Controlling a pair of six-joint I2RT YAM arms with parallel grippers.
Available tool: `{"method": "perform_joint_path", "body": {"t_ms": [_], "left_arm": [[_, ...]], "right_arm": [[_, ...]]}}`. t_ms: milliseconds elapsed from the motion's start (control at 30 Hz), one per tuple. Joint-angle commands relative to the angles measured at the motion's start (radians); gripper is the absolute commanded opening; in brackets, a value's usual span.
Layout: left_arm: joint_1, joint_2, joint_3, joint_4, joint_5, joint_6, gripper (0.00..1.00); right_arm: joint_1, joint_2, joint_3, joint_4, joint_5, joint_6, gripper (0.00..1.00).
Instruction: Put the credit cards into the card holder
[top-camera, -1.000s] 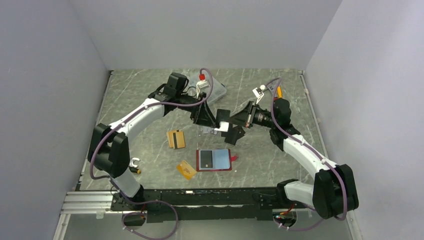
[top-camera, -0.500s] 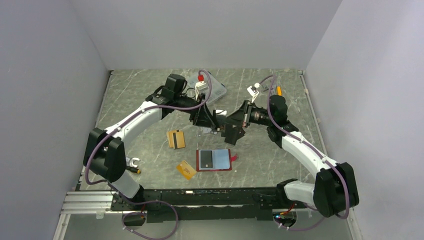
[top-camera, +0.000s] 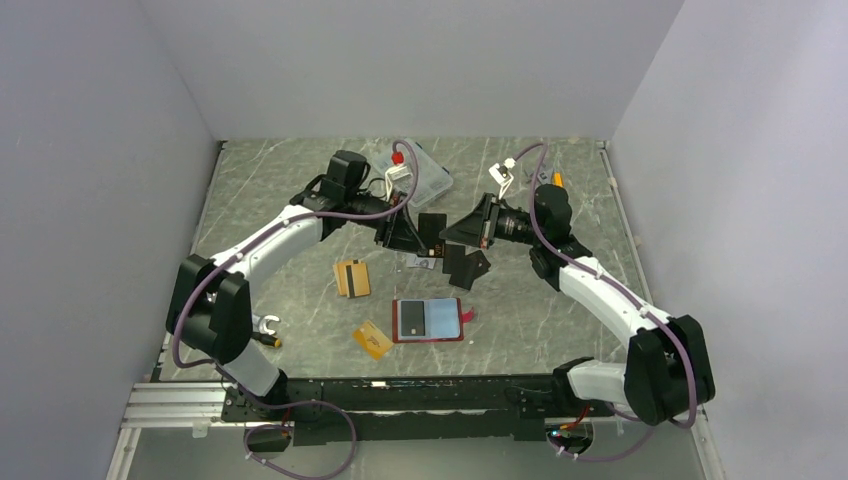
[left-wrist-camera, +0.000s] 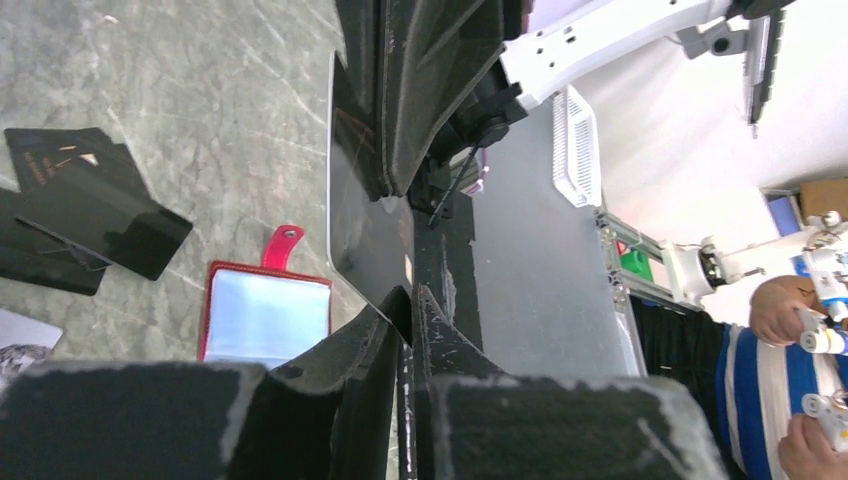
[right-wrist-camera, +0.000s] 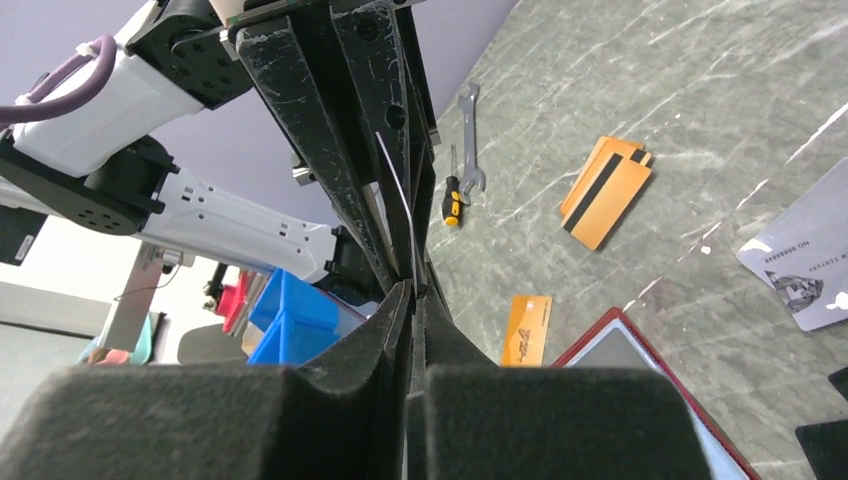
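While pale lilac walls are enclosing a grey-green marbled desk (top-camera: 520, 335) on three sides, two white-and-black arms are facing each other above its middle. The left gripper (left-wrist-camera: 410, 300) and right gripper (right-wrist-camera: 412, 290) are each pinching opposite ends of one thin, glossy dark card (left-wrist-camera: 360, 230), holding it on edge in the air. One red card holder (top-camera: 428, 320) is lying open near the front, showing light blue inside. A few overlapping black cards (top-camera: 468, 267), one silver-grey card (right-wrist-camera: 805, 265), a striped orange-gold card (top-camera: 351, 277) and a plain orange-gold card (top-camera: 372, 339) are lying flat around it.
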Motion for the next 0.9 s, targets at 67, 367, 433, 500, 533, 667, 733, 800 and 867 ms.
{"method": "perform_joint_path", "body": {"t_ms": [67, 367, 433, 500, 533, 667, 733, 800, 867], "left_arm": [[0.000, -0.007, -0.014, 0.188, 0.161, -0.104, 0.15], [0.023, -0.005, -0.049, 0.361, 0.215, -0.252, 0.14], [0.029, -0.006, -0.050, 0.355, 0.215, -0.245, 0.13], [0.032, -0.008, -0.044, 0.309, 0.209, -0.206, 0.13], [0.031, -0.008, -0.033, 0.276, 0.203, -0.176, 0.13], [0.035, -0.010, -0.015, 0.187, 0.191, -0.124, 0.09], [0.036, -0.007, 0.004, 0.126, 0.185, -0.074, 0.08], [0.038, -0.005, 0.026, 0.059, 0.172, -0.025, 0.08], [0.041, -0.012, 0.035, 0.034, 0.165, -0.015, 0.08]], "right_arm": [[0.029, 0.032, 0.003, 0.160, -0.030, 0.061, 0.14], [0.054, 0.116, -0.025, 0.499, -0.040, 0.290, 0.19], [0.056, 0.118, -0.040, 0.537, -0.033, 0.320, 0.15], [0.057, 0.117, -0.054, 0.569, -0.026, 0.343, 0.14], [0.060, 0.117, -0.058, 0.578, -0.027, 0.352, 0.14], [0.072, 0.113, -0.066, 0.563, -0.029, 0.345, 0.15], [0.080, 0.105, -0.063, 0.524, -0.018, 0.321, 0.17], [0.093, 0.100, -0.041, 0.461, -0.006, 0.281, 0.17], [0.109, 0.102, -0.013, 0.401, 0.004, 0.239, 0.15]]}}
